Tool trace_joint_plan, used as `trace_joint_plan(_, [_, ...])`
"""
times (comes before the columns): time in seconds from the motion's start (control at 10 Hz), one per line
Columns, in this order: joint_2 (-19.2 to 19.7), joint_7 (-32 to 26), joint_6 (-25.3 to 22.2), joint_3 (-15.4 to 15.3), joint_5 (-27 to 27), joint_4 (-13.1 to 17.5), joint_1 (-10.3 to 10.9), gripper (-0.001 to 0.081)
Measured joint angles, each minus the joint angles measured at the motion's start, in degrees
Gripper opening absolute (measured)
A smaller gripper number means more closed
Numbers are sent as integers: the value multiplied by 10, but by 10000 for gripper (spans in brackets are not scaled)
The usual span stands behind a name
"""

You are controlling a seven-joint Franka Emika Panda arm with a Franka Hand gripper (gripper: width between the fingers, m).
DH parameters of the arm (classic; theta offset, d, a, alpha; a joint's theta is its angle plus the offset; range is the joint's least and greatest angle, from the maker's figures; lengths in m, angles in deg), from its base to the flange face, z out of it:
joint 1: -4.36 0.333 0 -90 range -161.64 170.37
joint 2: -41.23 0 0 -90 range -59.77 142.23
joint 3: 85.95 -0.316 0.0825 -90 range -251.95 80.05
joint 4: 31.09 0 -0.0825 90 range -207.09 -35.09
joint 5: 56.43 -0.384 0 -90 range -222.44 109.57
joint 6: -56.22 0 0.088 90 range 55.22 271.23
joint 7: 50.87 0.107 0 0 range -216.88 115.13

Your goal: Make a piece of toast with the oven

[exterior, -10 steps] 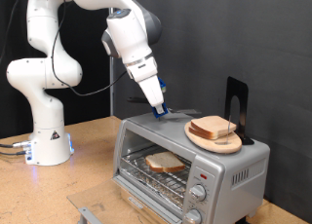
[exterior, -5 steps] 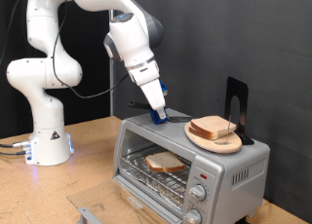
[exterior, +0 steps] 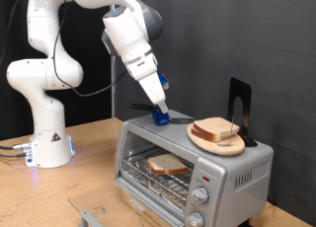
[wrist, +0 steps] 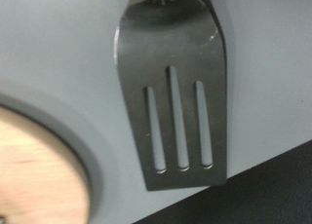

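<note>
The silver oven (exterior: 237, 173) stands at the exterior view's lower right with its glass door down. One piece of toast (exterior: 166, 164) lies inside on the wire rack. More slices (exterior: 217, 127) sit stacked on a round wooden plate (exterior: 219, 143) on the oven's roof. My gripper (exterior: 160, 111) is just above the roof's left end, open at the blue handle of a slotted metal spatula (exterior: 178, 118). Its blade lies flat along the roof and points towards the plate. In the wrist view the blade (wrist: 175, 97) lies over the grey roof (wrist: 263, 78), next to the plate's edge (wrist: 34, 166).
A black upright stand (exterior: 239, 107) sits behind the plate on the oven's roof. The oven's two knobs (exterior: 200, 195) are on its front right panel. The arm's white base (exterior: 44, 138) stands on the wooden table (exterior: 89, 178) at the exterior view's left.
The arm's upper part has swung a little to the exterior view's left and tilted more. The spatula blade has drawn back slightly from the plate. Toast and plate have not moved.
</note>
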Motion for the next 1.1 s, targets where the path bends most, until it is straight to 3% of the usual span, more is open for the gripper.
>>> trace_joint_plan(0.3, [-24, -3, -21, 15, 7, -2, -1, 808])
trace_joint_plan(0.4, [-26, -8, -15, 17, -12, -5, 1, 808])
trace_joint_plan(0.6, [-60, -42, -10, 50, -70, -24, 7, 808])
trace_joint_plan(0.8, [-109, -57, -70, 105, -68, -46, 7, 808])
trace_joint_plan(1.1, [-165, -76, -194, 187, 11, -63, -6, 808])
